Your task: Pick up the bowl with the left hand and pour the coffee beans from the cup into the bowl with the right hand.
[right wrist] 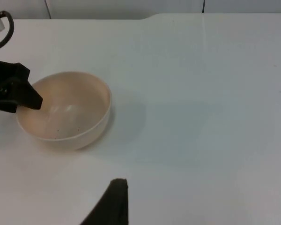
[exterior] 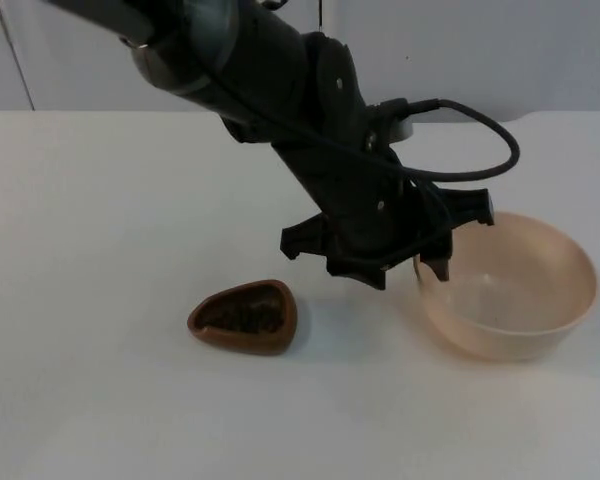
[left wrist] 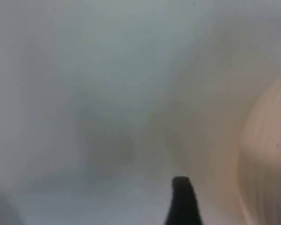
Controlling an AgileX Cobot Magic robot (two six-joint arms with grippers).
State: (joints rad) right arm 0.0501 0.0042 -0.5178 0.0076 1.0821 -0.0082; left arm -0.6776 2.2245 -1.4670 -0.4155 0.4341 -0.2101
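The pale peach bowl (exterior: pixel 510 285) stands on the white table at the right; it holds nothing. My left gripper (exterior: pixel 430 265) reaches across to the bowl's left rim and is open, with one fingertip (exterior: pixel 441 267) just inside the rim. From the right wrist view the same bowl (right wrist: pixel 65 110) has the left gripper (right wrist: pixel 25 96) over its edge. In the left wrist view the bowl's wall (left wrist: pixel 267 154) is very close beside a black fingertip (left wrist: pixel 182 201). A brown cup (exterior: pixel 245 318) of dark coffee beans sits left of the bowl. My right gripper (right wrist: pixel 114 206) waits off to the bowl's side.
The grey partition wall (exterior: pixel 540 50) closes the table at the back. White table surface (exterior: pixel 90 220) stretches left of the cup and in front of both objects.
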